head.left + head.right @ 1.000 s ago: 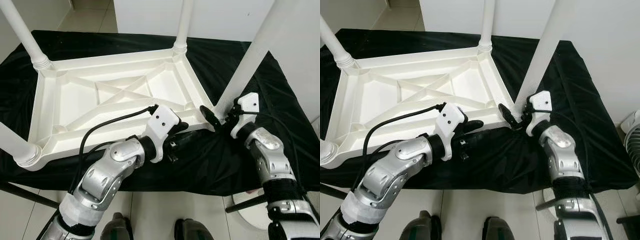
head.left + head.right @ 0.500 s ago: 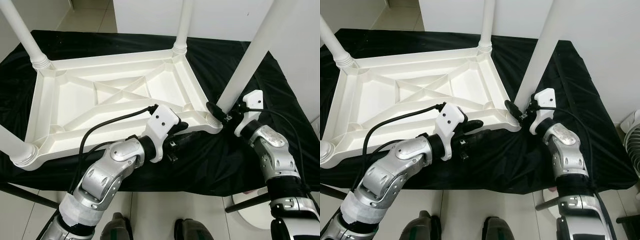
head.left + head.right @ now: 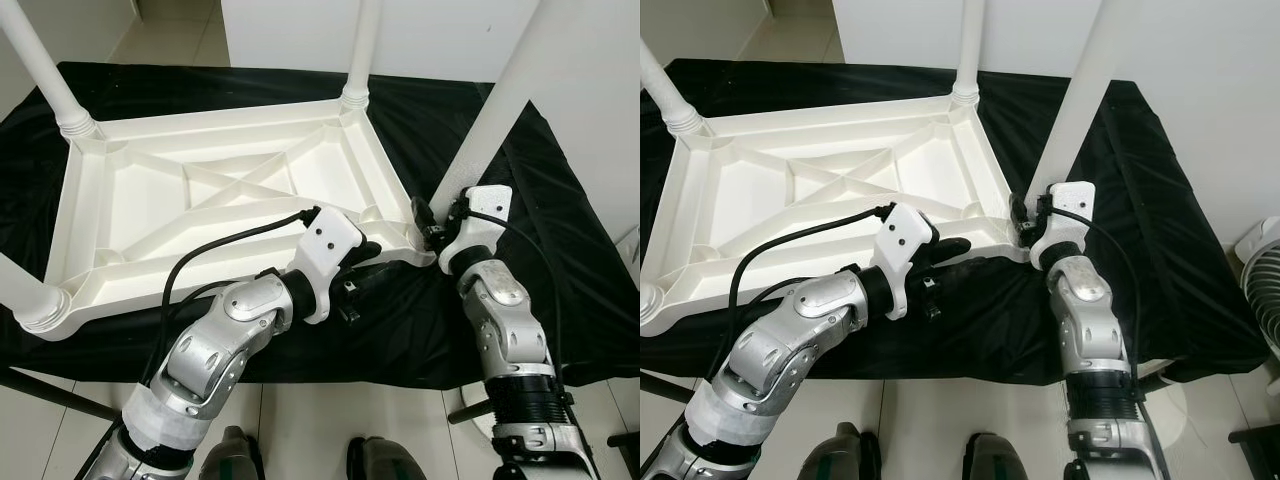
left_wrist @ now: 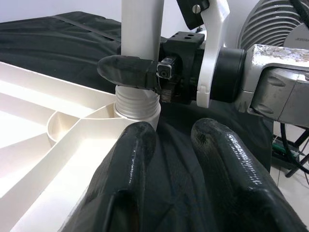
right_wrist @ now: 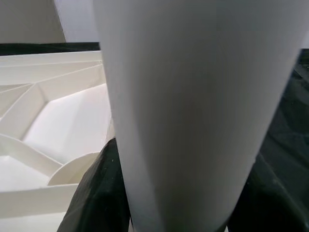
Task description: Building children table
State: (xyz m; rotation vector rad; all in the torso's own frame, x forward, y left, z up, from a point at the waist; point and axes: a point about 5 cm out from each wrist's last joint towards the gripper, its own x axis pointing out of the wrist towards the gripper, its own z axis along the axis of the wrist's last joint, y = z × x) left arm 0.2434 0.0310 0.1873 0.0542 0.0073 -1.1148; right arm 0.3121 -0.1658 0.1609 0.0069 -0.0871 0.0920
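Note:
A white plastic children's table lies upside down on a black cloth, with its legs pointing up. The near right leg stands in its corner socket. My right gripper is at the base of that leg, shut on it, with one black finger across the leg's front. In the right wrist view the leg stands close between the fingers. My left gripper rests open at the table's near edge, just left of that corner, its fingertips over the cloth.
Three other legs stand at the far left, far middle and near left. A grey fan stands on the floor at the right. The cloth's front edge drops to tiled floor near my feet.
My right gripper has turned and shut on the base of the near right leg. The left arm has stayed in place.

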